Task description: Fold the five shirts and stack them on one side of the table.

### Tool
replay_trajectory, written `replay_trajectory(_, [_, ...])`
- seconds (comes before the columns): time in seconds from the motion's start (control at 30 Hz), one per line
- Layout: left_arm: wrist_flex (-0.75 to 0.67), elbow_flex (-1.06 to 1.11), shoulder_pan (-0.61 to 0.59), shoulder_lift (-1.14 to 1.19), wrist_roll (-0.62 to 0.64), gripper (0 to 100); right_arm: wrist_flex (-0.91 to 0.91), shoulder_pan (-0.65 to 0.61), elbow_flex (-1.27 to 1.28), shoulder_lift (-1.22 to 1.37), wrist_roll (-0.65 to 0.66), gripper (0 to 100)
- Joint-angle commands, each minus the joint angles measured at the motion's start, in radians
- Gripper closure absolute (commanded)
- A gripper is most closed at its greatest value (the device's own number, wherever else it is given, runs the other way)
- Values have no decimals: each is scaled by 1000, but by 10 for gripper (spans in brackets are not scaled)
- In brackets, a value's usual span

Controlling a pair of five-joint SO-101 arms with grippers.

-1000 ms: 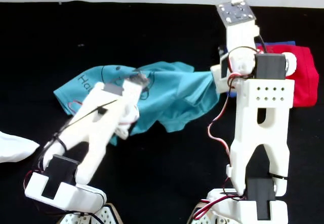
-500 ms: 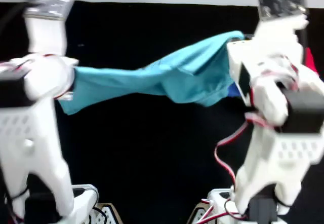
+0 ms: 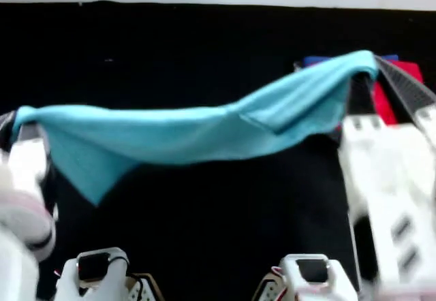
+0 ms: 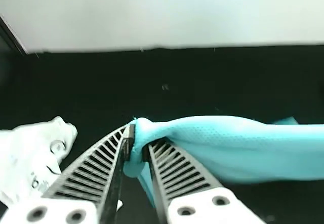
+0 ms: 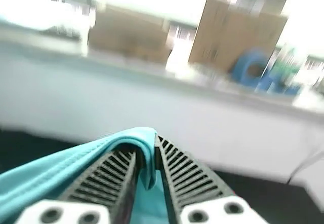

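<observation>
Desk (image 3: 204, 56): black surface, bare in the middle under the cloth. Teal shirt (image 3: 191, 134): a second ago it lay crumpled on the middle of the desk with the left arm bent down over it and the right arm holding its right end up. Half a second ago it was already off the surface and drawn partly taut. Now it hangs in the air as one long band from the left edge to the far right, with its right end higher than its left and a loose corner drooping near the left end. Left arm (image 3: 27, 178) has swung out to the left edge, and right arm (image 3: 388, 192) has risen at the right. Judgement: this is the spread-out step, pulling the garment to full width so it can be laid flat. No fold has been made on it yet, so it counts as unfolded. Far right of the desk, behind the raised end: a red shirt (image 3: 381, 103) on a blue shirt (image 3: 317, 61), apparently folded, so the stack looks started on that side. A white shirt (image 4: 30, 153) lies bunched on the desk to the left, seemingly unfolded. Left pincer (image 4: 135, 135): fingers closed to a thin slit, pinching a gathered edge of the teal cloth. Right pincer (image 5: 146, 155): likewise nearly closed, with the cloth's other end draped over and clamped between its tips. Risk: the thin pinches may slip under tension.
</observation>
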Motion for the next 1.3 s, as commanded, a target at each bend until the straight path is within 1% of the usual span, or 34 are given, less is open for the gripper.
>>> replay_trajectory(0.0, [0,56,-13,-5,-9,992,-116,2,-24,-68,74,993])
replay_trajectory(0.1, [-38,116,-13,-12,-9,992,-130,2,-24,-73,77,993])
replay_trajectory(0.23, [-86,122,-15,-13,-5,992,-128,2,-24,-74,77,993])
replay_trajectory(0.47, [-78,131,-15,-13,-5,992,-139,2,-31,-74,80,993])
replay_trajectory(0.7, [-78,193,-15,-15,-5,992,-263,2,-28,-79,81,993])
replay_trajectory(0.9, [-84,197,-15,-153,-5,992,-288,2,-35,-87,81,993])
replay_trajectory(1.1, [-86,193,-15,-286,-8,992,-291,2,-33,-162,84,993])
replay_trajectory(1.27, [-107,197,-15,-343,-8,992,-285,2,-24,-183,210,993])
